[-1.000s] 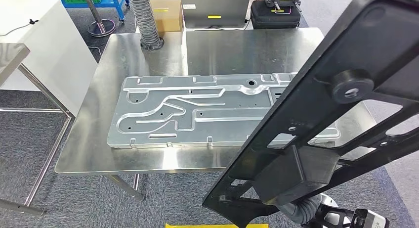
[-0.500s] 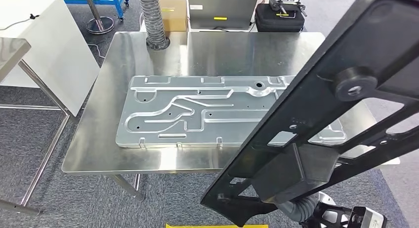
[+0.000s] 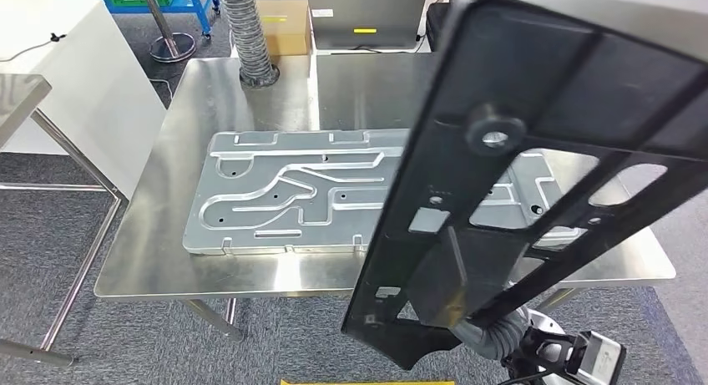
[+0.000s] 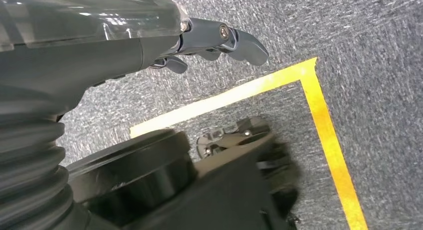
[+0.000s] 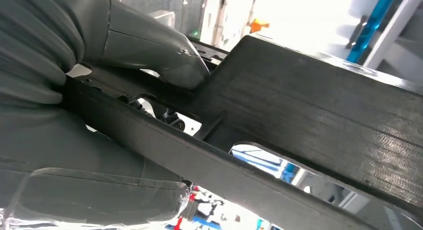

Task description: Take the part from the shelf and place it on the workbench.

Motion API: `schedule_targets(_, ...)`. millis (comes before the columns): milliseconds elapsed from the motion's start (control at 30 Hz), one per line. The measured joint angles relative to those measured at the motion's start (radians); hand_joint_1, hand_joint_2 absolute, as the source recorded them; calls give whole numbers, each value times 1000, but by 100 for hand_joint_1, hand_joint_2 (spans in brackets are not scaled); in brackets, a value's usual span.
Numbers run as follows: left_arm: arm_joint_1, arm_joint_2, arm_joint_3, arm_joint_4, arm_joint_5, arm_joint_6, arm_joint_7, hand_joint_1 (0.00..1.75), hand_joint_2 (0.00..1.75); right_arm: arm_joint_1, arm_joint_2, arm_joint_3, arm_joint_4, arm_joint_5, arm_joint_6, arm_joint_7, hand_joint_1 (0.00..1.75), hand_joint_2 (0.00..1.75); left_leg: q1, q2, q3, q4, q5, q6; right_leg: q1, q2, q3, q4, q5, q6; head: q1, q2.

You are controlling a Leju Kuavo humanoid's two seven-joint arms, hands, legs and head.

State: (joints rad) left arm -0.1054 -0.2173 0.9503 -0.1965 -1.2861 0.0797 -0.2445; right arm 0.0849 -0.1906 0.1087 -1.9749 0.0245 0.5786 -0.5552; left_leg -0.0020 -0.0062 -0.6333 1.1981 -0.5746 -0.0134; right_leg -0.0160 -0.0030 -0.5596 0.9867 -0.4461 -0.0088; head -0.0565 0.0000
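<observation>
Item: black frame part (image 3: 534, 151), carried over the workbench (image 3: 250, 93).

My right hand (image 5: 90, 90) grips the part, thumb pressed on a strut; my left hand (image 4: 219, 40) hangs over the carpet, fingers loosely apart, holding nothing. Since half a second ago the part has swung left and stands steeper, now covering the right end of the grey metal plate (image 3: 284, 193) on the bench. I judge placement near; it is not yet set down.
</observation>
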Motion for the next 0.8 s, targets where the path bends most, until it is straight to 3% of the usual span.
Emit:
schedule_targets(33, 1, 0, 0, 0, -1, 0, 0, 0, 175, -6, 0, 0, 0, -1, -9, 13, 175, 175, 2, 0, -31, 61, -21, -2, 1, 0, 0, 1, -1, -1, 0, 0)
schedule_targets(67, 2, 0, 0, 0, -2, 0, 0, 0, 175, -14, 0, 0, 2, -4, -19, 24, 175, 175, 3, 0, -48, 91, -22, -3, 1, 0, 0, 2, -2, -1, 0, 0)
schedule_targets(100, 2, 0, 0, 0, -3, -1, 0, 0, 175, -24, 0, 0, 3, -7, -30, 33, 175, 175, 3, 0, -44, 79, -3, -2, 1, 1, 0, 4, -3, -1, 0, 0)
schedule_targets(167, 1, 0, 0, 0, -5, -2, 0, 0, 175, -52, 0, -5, 9, -17, -49, 48, 175, 175, 4, 0, 12, -49, 71, 3, 1, 3, 2, 8, -6, 2, 0, 0)
schedule_targets(233, -1, 0, 0, 0, -7, -3, 0, 0, 175, -88, 0, -17, 20, -40, -58, 62, 175, 175, 3, 1, 64, -167, 115, 13, 5, 6, 2, 13, -9, 11, 0, 0)
schedule_targets(333, -3, 0, 0, 0, -4, -3, 5, 0, 175, -159, 2, -43, 55, -98, -52, 94, 175, 175, -1, 1, 72, -194, 122, 30, 6, 9, -2, 13, -7, 28, 0, 0)
schedule_targets(400, -5, -1, 0, 0, -4, -3, 8, 0, 175, -210, 4, -67, 86, -143, -40, 118, 175, 175, 1, 2, 73, -201, 129, 43, 3, 8, -11, 34, -22, 41, 0, 0)
schedule_targets(433, -6, -1, 0, 0, -5, -3, 10, 0, 175, -235, 5, -80, 102, -162, -34, 127, 175, 175, 3, 4, 74, -205, 133, 49, 2, 8, -28, 71, -44, 46, 0, 0)
schedule_targets(500, -7, -1, 0, 0, -6, -4, 13, 0, 175, -281, 7, -104, 138, -187, -25, 139, 175, 175, 3, 5, 72, -205, 135, 53, 0, 7, -90, 201, -108, 55, 0, 0)
schedule_targets(533, -7, -1, 0, 0, -6, -4, 14, 0, 175, -301, 9, -114, 157, -193, -23, 143, 175, 175, 2, 5, 71, -205, 135, 54, 0, 6, -123, 265, -130, 57, 0, 0)
schedule_targets(567, -7, -1, 0, 0, -6, -5, 15, 0, 175, -319, 10, -123, 177, -193, -27, 145, 175, 175, 2, 6, 70, -204, 135, 54, 0, 6, -143, 301, -134, 58, 0, 0)
schedule_targets(600, -7, -1, 0, 0, -6, -6, 14, 0, 175, -337, 11, -131, 195, -187, -34, 147, 175, 175, 1, 6, 71, -204, 134, 53, 0, 6, -145, 299, -119, 58, 0, 0)
schedule_targets(633, -7, -1, 0, 0, -6, -7, 14, 0, 175, -354, 12, -137, 210, -175, -46, 147, 175, 175, 1, 6, 72, -203, 134, 53, 1, 6, -128, 256, -86, 55, 0, 0)
schedule_targets(700, -7, -1, 0, 0, -4, -11, 10, 0, 175, -388, 17, -146, 232, -133, -78, 142, 175, 175, -1, 6, 76, -202, 131, 49, 4, 6, -64, 114, -15, 46, 0, 0)
schedule_targets(733, -8, -1, 0, 0, -4, -13, 8, 0, 175, -403, 22, -149, 242, -109, -94, 139, 175, 175, -2, 6, 75, -201, 129, 45, 7, 7, -40, 58, 5, 40, 0, 0)
schedule_targets(800, -8, -1, 0, 0, -2, -16, 3, 0, 175, -427, 30, -152, 262, -66, -113, 137, 175, 175, -5, 6, 73, -199, 127, 36, 13, 8, -25, 14, 11, 28, 0, 0)
